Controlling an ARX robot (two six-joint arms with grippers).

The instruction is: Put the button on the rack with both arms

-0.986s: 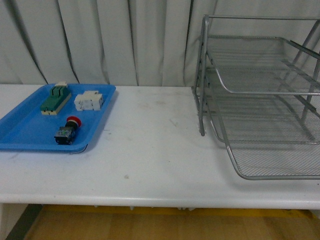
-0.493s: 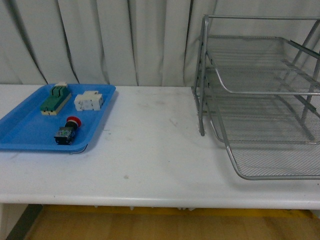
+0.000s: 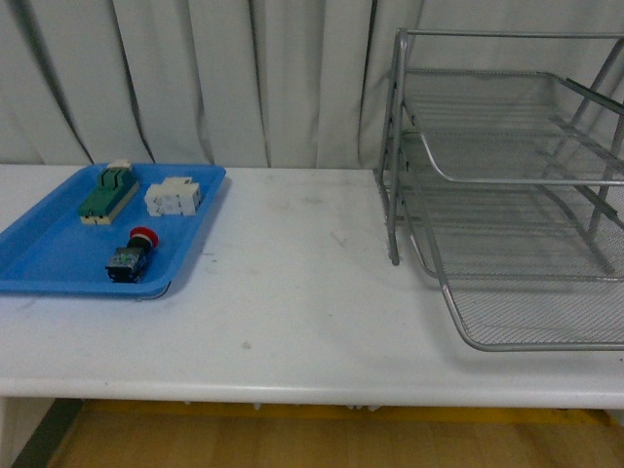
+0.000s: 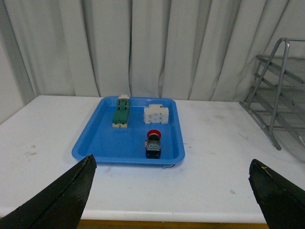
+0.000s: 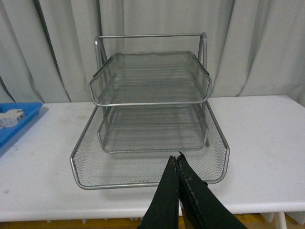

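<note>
The button (image 3: 131,255), red cap on a black body, lies on its side in the blue tray (image 3: 44,255) at the table's left; it also shows in the left wrist view (image 4: 153,143). The silver wire rack (image 3: 507,185) stands at the right and fills the right wrist view (image 5: 150,114). Neither arm shows in the front view. My left gripper (image 4: 174,183) is wide open and empty, back from the tray near the table's front edge. My right gripper (image 5: 175,160) is shut and empty, in front of the rack's lowest tray.
The blue tray (image 4: 95,143) also holds a green-and-cream component (image 3: 107,193) and a white terminal block (image 3: 174,196). A grey curtain hangs behind the white table (image 3: 292,292). The rack's lowest tray (image 3: 531,312) is slid forward.
</note>
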